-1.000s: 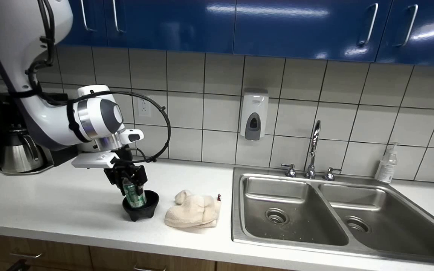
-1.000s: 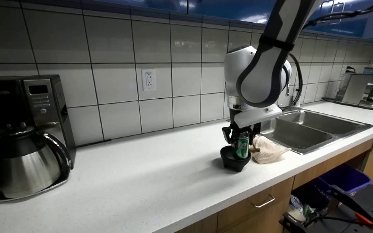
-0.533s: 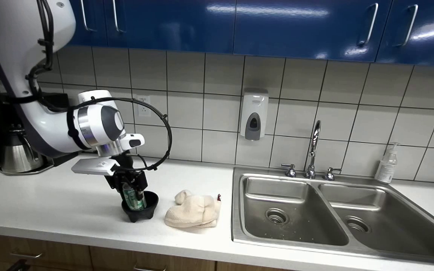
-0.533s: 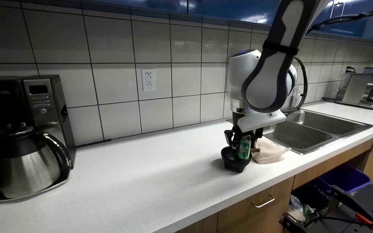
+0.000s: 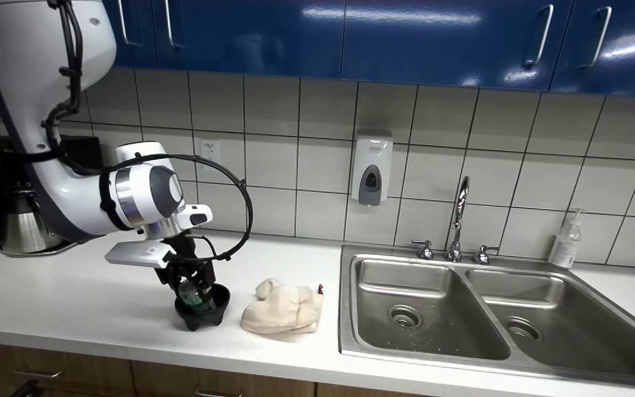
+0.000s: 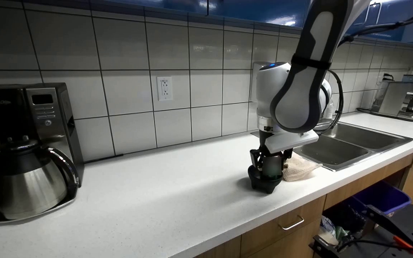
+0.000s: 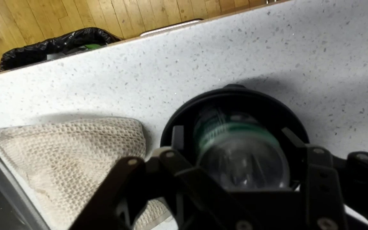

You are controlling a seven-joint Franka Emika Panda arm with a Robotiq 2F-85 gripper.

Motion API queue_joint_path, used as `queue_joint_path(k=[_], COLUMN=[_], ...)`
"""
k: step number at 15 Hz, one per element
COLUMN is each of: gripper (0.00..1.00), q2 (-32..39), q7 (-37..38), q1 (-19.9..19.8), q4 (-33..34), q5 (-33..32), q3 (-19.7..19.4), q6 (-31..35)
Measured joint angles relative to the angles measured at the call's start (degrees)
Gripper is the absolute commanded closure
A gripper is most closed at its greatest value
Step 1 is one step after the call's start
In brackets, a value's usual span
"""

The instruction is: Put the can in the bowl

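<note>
The green can [image 5: 199, 304] stands in the small black footed bowl [image 5: 220, 309]. In an exterior view the can [image 6: 272, 171] looks dark and blurred in the bowl [image 6: 266, 186]. In the wrist view the shiny top of the can [image 7: 244, 163] faces the camera, blurred and leaning, inside the round bowl [image 7: 273, 110]. My gripper [image 7: 231, 132] is low over the bowl with its fingers [image 7: 178, 137] on both sides of the can. A dark gap shows between each finger and the can, so the gripper is open. The can's base is hidden in the bowl.
A beige cloth [image 5: 283, 309] lies beside the bowl, between it and the steel double sink [image 5: 428, 259]. A coffee maker with a carafe [image 6: 31, 179] stands farther along the counter. The counter's front edge [image 6: 249, 222] is near the bowl.
My gripper has moved down over the can. The can sits lower, and its printed side looks blurred now. The bowl has shifted slightly toward the counter's front edge.
</note>
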Motion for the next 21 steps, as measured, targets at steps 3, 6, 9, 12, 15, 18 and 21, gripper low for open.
queue_joint_path(k=[3, 6, 9, 12, 15, 18, 21], gripper=[0.00, 0.00, 0.00, 0.00, 0.00, 0.00, 0.00], q2=[0.05, 0.05, -0.01, -0.90, -3.04, -5.96, -9.40], q7=[0.00, 0.00, 0.00, 0.00, 0.00, 0.08, 0.07], q1=[0.00, 0.00, 0.03, 0.42, 1.92, 3.76, 4.64], q4=[0.00, 0.00, 0.01, 0.01, -0.07, -0.74, -2.68], q5=[0.04, 0.05, 0.05, -0.07, -0.81, -2.54, -2.79], q3=[-0.01, -0.02, -0.02, -0.09, -1.08, -2.52, -2.72], q6=[0.07, 0.10, 0.14, 0.13, 0.01, -0.24, -0.40])
